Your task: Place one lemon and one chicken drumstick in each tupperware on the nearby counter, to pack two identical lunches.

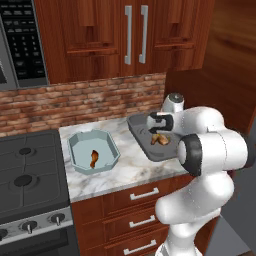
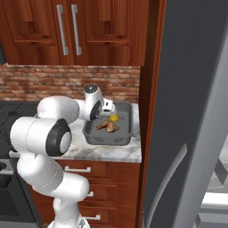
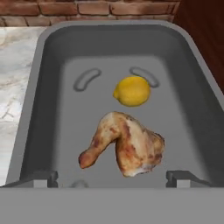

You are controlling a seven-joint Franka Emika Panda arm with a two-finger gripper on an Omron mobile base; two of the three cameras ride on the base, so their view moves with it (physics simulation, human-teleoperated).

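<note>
Gripper (image 3: 112,178) poised above the dark grey rectangular tupperware (image 3: 39,100), jaws spread wide and empty; yellow lemon (image 3: 131,91) and browned chicken drumstick (image 3: 124,145) lie mid-floor, clear of the walls.

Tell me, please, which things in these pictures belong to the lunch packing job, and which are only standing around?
Belong to the job:
- dark grey tub, holding a lemon and a chicken drumstick
- pale blue-grey tub, holding one drumstick
- marbled counter
- open gripper above the dark tub

Only standing around:
- stove
- microwave
- wall cabinets
</note>
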